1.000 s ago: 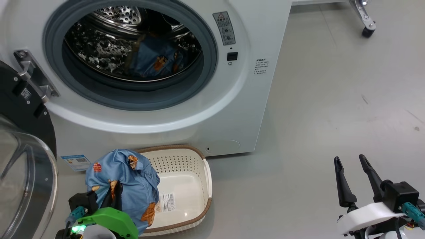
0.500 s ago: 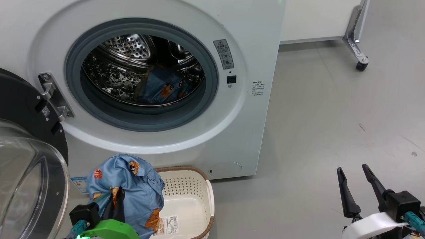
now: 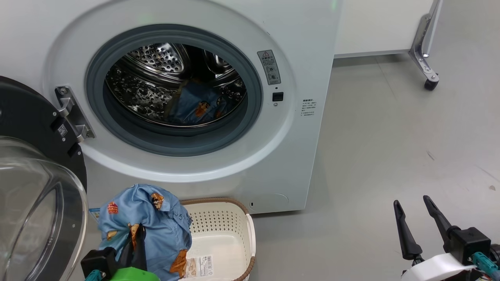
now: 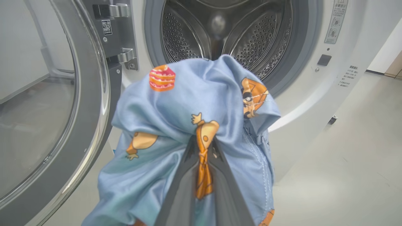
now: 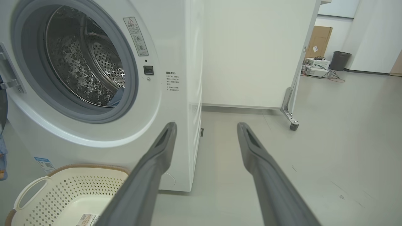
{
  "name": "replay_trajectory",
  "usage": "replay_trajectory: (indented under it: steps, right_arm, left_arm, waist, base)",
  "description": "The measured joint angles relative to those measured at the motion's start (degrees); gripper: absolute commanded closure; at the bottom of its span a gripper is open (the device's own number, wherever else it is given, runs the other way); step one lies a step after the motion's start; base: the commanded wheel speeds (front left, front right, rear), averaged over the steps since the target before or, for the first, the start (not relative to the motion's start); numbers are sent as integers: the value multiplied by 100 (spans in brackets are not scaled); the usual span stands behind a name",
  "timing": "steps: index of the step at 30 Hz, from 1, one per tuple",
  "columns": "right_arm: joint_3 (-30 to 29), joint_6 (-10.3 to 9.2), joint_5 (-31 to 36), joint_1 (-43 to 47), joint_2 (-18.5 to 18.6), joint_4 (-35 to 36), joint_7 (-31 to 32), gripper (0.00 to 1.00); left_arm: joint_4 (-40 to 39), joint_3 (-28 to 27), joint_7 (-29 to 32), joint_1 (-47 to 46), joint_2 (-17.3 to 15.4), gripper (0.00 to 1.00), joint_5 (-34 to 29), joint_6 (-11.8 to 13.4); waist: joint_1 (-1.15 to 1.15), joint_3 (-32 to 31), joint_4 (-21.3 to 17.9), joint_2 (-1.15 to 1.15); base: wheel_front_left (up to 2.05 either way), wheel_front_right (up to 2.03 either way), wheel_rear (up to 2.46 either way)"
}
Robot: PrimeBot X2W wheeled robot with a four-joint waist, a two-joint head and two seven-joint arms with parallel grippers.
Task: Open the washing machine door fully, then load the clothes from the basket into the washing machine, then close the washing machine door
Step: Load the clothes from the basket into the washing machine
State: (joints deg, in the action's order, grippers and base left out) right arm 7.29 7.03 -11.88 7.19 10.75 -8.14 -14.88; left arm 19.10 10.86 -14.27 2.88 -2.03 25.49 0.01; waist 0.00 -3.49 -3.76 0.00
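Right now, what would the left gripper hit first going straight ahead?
Probably the washing machine around the lower lip of its grey gasket; the clothes it grips hide the exact line.

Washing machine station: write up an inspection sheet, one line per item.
Surface: grey floor, a few small marks.
Job's things: washing machine with its door open to the left; one blue garment lies in the drum; basket stands on the floor before the machine, a label on its bottom.
Clutter: nothing seen.
Tools: left tool shut on a second blue garment, held over the basket's left end; right tool open, holding nothing, over the floor.
Cables: teal connector at the right wrist; loose leads on the far floor.
Surroundings: white panel on a castor; dark bin; cardboard.
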Motion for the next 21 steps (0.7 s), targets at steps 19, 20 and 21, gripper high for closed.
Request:
replay_trajectory:
  steps: [19, 20, 21]
  right_arm:
    - [90, 0, 0, 38, -68, 32, 0, 0]
    - [112, 0, 1, 38, -64, 40, 0, 0]
    - [132, 0, 2, 38, -65, 45, 0, 0]
  left_arm:
    - [-761, 53, 0, 337, -37, 100, -290, 112]
    - [-823, 57, 0, 342, -38, 100, -293, 113]
    - [-876, 66, 0, 343, -40, 100, -316, 113]
  waist:
    - [0, 70, 29, 0]
    - [0, 84, 22, 0]
    - [0, 101, 13, 0]
  base:
    - [0, 0, 0]
    - [0, 0, 0]
    - [0, 0, 0]
